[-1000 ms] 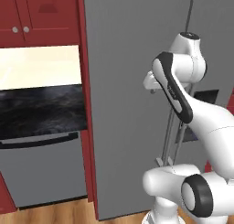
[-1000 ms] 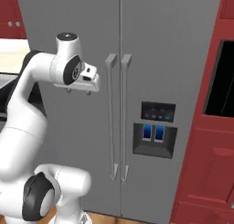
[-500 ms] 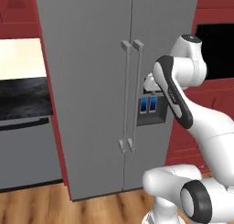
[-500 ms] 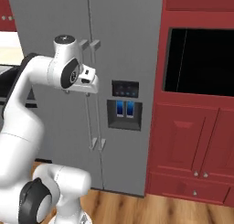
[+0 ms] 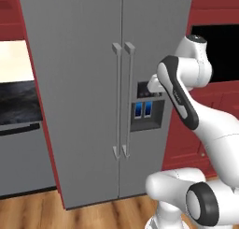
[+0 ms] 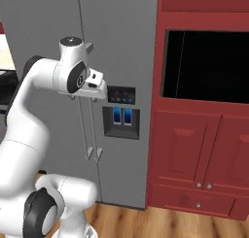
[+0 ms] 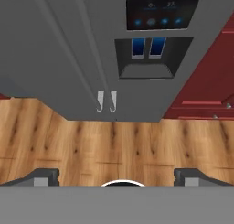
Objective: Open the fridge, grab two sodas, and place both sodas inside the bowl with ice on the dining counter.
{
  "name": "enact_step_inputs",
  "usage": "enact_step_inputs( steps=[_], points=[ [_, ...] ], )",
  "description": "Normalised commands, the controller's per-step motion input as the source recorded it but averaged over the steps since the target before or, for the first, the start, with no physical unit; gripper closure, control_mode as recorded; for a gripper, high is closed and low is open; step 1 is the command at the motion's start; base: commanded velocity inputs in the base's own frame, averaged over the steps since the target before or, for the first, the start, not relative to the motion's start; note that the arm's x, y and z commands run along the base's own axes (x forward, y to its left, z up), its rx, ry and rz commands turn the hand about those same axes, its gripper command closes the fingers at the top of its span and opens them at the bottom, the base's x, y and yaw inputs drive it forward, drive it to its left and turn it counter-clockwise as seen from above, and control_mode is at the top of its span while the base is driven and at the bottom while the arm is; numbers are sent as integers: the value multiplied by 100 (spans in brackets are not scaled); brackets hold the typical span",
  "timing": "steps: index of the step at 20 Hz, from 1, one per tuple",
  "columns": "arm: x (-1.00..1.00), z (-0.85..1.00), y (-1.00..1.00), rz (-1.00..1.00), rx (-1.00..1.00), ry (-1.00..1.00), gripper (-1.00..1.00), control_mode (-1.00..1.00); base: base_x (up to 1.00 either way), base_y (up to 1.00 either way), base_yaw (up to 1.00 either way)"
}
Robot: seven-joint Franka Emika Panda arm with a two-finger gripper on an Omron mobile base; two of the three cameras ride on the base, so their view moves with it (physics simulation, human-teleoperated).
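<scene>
A: Where did the tall grey side-by-side two-door fridge (image 5: 93,97) stand?

B: Straight ahead of the arm, both doors shut. Its two long vertical bar handles (image 5: 122,102) ran side by side down the middle seam. A dark water dispenser panel with two blue-lit slots (image 5: 147,112) sat in the right door, just right of the handles.

A: And the two-finger gripper (image 7: 117,176)?

B: In the hand view its two dark finger tips (image 7: 43,176) stood far apart at the bottom edge, jaws wide open, nothing between them. It was held apart from the fridge, touching neither door nor handle. That view looked down the fridge front to the handles' lower ends and the dispenser.

A: What lay around it?

B: Dark red cabinets (image 6: 204,149) directly right of the fridge, with a black built-in oven window (image 6: 206,67) above paired panel doors. Left of the fridge, a grey appliance front with a dark marbled countertop (image 5: 16,102) above it. Light brown wooden plank floor (image 7: 114,145) ran below.
</scene>
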Motion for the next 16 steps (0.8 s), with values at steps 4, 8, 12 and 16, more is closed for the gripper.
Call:
enact_step_inputs(
  steps=[4, 8, 12, 16],
  points=[
    [0, 0, 0, 0, 0, 0, -100, 100, 24, 24, -1],
    [0, 0, 0, 0, 0, 0, -100, 100, 14, 37, 0],
    [0, 0, 0, 0, 0, 0, -100, 100, 18, 41, 0],
    [0, 0, 0, 0, 0, 0, -100, 100, 20, 31, 0]
  ],
)
